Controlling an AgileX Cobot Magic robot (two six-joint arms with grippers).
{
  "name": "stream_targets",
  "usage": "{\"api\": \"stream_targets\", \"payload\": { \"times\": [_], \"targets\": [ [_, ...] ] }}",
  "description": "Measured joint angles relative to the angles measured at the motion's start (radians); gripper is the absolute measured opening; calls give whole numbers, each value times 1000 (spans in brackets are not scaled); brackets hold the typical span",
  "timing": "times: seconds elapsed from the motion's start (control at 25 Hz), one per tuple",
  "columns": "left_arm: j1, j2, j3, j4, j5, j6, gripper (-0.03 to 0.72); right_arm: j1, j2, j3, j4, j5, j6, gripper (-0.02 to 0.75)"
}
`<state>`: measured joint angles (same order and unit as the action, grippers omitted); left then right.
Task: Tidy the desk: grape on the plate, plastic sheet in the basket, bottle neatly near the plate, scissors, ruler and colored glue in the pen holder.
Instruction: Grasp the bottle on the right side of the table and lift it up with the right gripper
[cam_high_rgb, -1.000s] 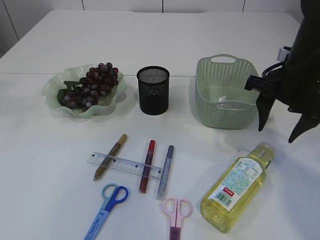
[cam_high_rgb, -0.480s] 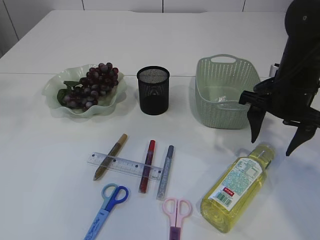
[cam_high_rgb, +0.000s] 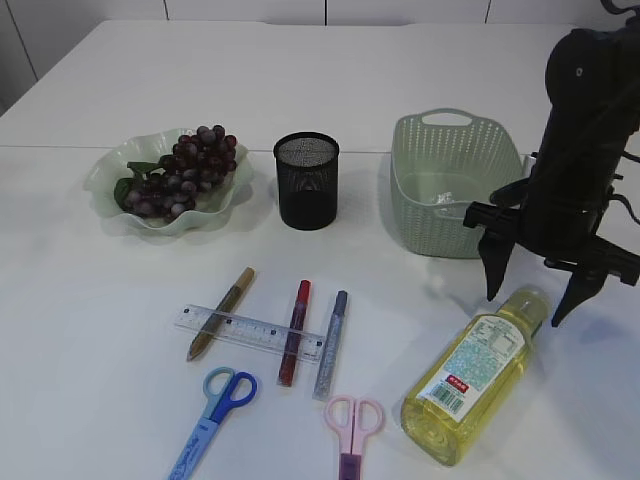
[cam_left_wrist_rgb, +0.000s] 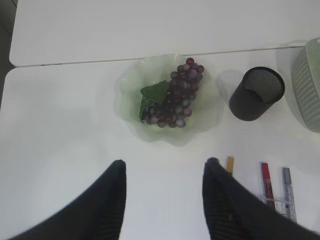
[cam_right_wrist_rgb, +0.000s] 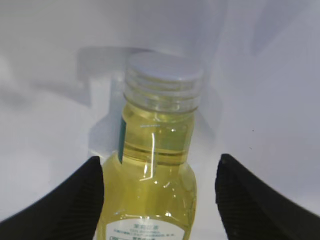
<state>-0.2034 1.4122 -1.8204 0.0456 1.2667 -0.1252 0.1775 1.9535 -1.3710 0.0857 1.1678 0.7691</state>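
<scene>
Bottle of yellow liquid lies on its side at the table's front right, its neck framed by the right gripper, whose fingers stand wide and empty just above it. A grip on the smooth, rounded neck could slip or set it rolling. Counted: two scissors, three glue pens, one ruler; left gripper hangs half-open, empty.

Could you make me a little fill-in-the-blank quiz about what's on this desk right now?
1. The grapes lie on the green ____.
2. The black mesh pen holder stands between the plate and the green ____.
3. The right gripper hangs with open jaws over the neck of the yellow ____.
4. The clear ruler lies across three glue ____.

Missing words: plate; basket; bottle; pens
</scene>
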Motion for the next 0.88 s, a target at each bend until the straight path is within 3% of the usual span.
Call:
{"api": "stream_targets", "payload": {
  "times": [0.88],
  "targets": [
    [0, 28, 0, 0, 0, 0, 362, 0, 22, 0, -18, -46, 2, 544]
  ]
}}
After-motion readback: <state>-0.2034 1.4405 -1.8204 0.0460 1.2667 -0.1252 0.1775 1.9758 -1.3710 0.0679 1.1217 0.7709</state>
